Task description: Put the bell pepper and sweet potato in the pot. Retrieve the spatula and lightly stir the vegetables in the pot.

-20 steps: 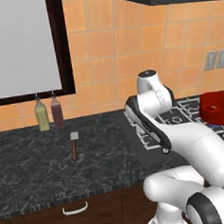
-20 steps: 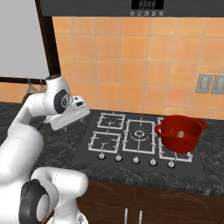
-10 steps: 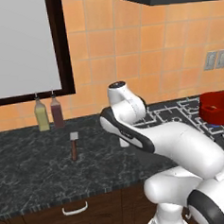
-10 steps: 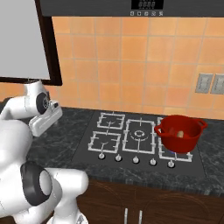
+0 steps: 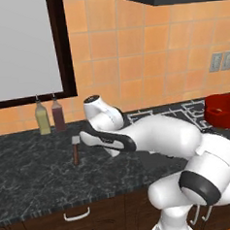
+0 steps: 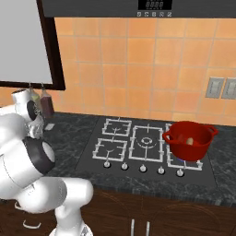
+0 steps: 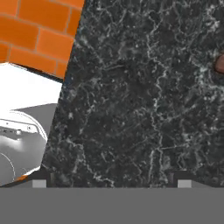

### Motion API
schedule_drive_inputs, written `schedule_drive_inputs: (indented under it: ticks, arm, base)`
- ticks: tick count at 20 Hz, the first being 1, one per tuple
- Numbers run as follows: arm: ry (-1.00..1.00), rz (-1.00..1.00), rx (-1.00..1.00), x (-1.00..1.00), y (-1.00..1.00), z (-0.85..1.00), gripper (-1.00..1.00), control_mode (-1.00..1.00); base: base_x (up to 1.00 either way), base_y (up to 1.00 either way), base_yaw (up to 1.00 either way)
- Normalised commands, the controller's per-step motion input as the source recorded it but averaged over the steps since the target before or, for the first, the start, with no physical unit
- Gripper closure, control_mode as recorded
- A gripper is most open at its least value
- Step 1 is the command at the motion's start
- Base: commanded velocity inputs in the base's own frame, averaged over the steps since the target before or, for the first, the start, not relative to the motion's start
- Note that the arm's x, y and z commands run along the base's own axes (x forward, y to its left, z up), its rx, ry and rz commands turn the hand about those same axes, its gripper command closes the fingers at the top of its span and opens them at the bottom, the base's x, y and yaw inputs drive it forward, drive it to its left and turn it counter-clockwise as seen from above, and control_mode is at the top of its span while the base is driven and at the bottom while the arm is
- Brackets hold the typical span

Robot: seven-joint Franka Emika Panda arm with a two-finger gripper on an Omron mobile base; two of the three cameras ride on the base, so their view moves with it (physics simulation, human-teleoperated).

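Red pot [image 6: 189,139] sits on the right front burner of the stove [image 6: 147,147], well apart to the pincer's right, a pale lump visible inside. Pincer [image 7: 111,181] hangs wide open over dark speckled counter [image 5: 33,166]; spatula [image 5: 76,149] stands just beside its left.

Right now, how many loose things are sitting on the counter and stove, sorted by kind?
Bottles: 2, a yellowish glass bottle and a dark red glass bottle.
Spatulas: 1, a grey-bladed, brown-handled spatula.
Pots: 1, a deep round red pot.
Total: 4
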Motion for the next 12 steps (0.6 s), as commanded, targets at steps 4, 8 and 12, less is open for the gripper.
schedule_drive_inputs:
  ticks: [4, 8, 12]
  arm:
    - [0.15, 0.57, -0.02, 0.73, 0.44, -0.2, -1.0, -1.0]
    - [0.15, 0.54, -0.04, 0.46, 0.54, -0.31, -1.0, -1.0]
    - [0.01, 0.3, -0.06, 0.02, 0.8, -0.31, -1.0, -1.0]
  base:
    - [0.0, 0.0, 0.0]
    - [0.0, 0.0, 0.0]
    - [0.0, 0.0, 0.0]
